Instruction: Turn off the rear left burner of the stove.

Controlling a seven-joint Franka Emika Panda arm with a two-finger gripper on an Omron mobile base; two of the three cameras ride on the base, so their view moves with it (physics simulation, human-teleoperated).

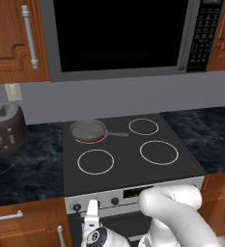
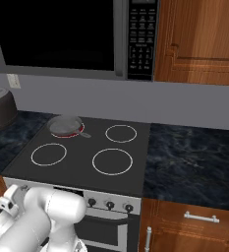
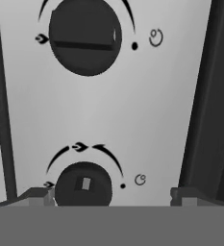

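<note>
My gripper (image 3: 112,196) sits at the bottom of the hand view, fingers spread wide, tight against the stove (image 1: 133,169)'s silver front panel (image 3: 147,105). A small dark knob (image 3: 83,185) lies between them, nearer one finger; a larger knob (image 3: 84,36) sits upper left. In the left base view, the rear left burner (image 1: 91,139) glows red under a frying pan (image 1: 89,129), upper left of the cooktop.
</note>
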